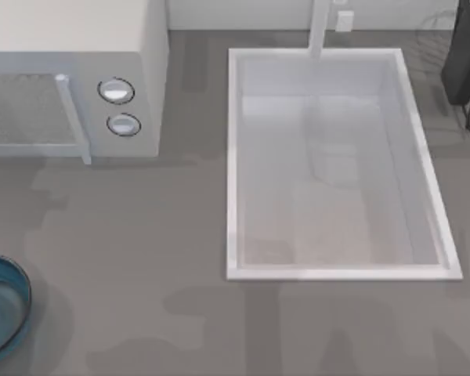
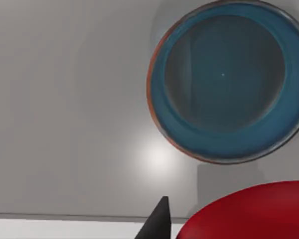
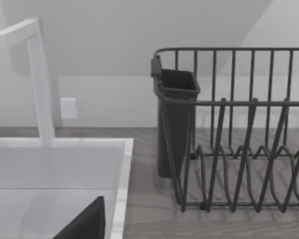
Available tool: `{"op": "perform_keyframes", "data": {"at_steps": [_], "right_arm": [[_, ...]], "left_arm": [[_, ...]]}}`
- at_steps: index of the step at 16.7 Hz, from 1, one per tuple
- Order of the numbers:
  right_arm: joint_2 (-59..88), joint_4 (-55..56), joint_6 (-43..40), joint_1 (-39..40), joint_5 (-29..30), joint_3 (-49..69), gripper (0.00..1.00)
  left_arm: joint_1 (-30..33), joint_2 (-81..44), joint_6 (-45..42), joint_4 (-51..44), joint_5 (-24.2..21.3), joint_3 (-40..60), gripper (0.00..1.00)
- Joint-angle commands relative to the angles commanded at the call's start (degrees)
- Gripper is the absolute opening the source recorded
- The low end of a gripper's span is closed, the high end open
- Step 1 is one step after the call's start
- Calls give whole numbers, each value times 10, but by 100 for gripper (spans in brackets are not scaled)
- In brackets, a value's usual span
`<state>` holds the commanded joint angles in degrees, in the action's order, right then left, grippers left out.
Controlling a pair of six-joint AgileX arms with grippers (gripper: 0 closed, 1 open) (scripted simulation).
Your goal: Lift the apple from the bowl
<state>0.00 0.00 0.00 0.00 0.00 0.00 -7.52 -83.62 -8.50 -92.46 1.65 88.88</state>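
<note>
The left wrist view shows the apple (image 2: 249, 211) above the empty bowl (image 2: 229, 144); top view shows the bowl (image 1: 8, 313) at the desk's (image 1: 141, 258) left edge. Jaws: I cannot tell.

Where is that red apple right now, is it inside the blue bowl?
No: in the left wrist view the apple sits close to the camera, outside the bowl, whose inside looks empty. In the top view the bowl is at the table's left edge.

The left claw hangs above the bench, looking down on the bowl (image 2: 229, 82); one dark fingertip (image 2: 158, 221) shows just beside the apple (image 2: 249, 211), which sits close under the wrist, clear of the bowl. The right claw is near the sink (image 3: 120, 164), one dark finger (image 3: 87, 223) over its rim.
</note>
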Motion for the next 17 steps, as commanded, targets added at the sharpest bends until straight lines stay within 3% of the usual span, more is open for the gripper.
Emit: {"op": "perform_keyframes", "data": {"at_steps": [4,10,13,17], "right_arm": [[0,0,0,0,0,0,100],[0,0,0,0,0,0,100],[0,0,0,0,0,0,100],[0,0,0,0,0,0,100]], "left_arm": [[2,14,2,-59,0,57,0],[8,4,10,-56,0,63,0],[64,-53,65,-36,-3,94,0],[215,-186,211,14,-9,151,0]]}}
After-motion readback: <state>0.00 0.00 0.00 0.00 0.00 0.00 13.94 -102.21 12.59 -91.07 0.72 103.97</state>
